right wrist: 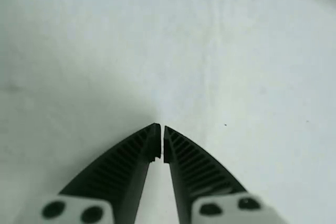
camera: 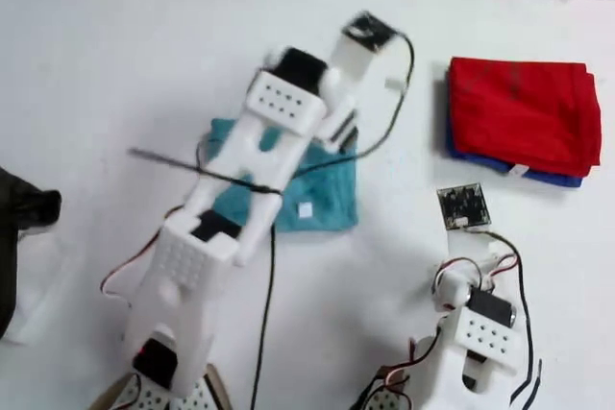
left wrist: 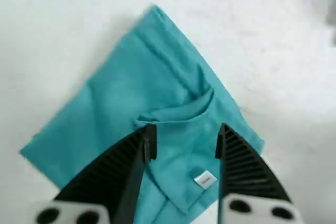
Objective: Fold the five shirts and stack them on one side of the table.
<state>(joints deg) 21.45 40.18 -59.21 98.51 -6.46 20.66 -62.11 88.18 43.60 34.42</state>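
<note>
The teal shirt (camera: 327, 194) lies folded into a rough rectangle near the middle of the worktop (camera: 115, 64), under the outstretched left arm. The left gripper (left wrist: 184, 140) hangs just over it. Its jaws are apart with nothing between them, the tips straddling the collar (left wrist: 178, 111), with a small white label (left wrist: 205, 179) close by. The right gripper (right wrist: 161, 142) sits over bare worktop, jaws all but closed with a hairline gap, holding nothing.

As I judge it, this is thin, light, limp cloth. Lifted by a single layer it would sag and fall open, and it may slide on the smooth worktop. The safer hold is a pinch through all the layers at a folded edge or corner, not at the loose collar, keeping it low on the way to the pile.

The high view gives the layout: a red shirt (camera: 524, 112) folded on top of a blue shirt (camera: 553, 178) at the right side, well apart from the teal one — likely the stack to join. From above, the arm covers much of the teal shirt. The left wrist view supplies what is hidden there — the collar, the creases and the gap between the jaws. The right wrist view makes plain that its jaws grip nothing
</note>
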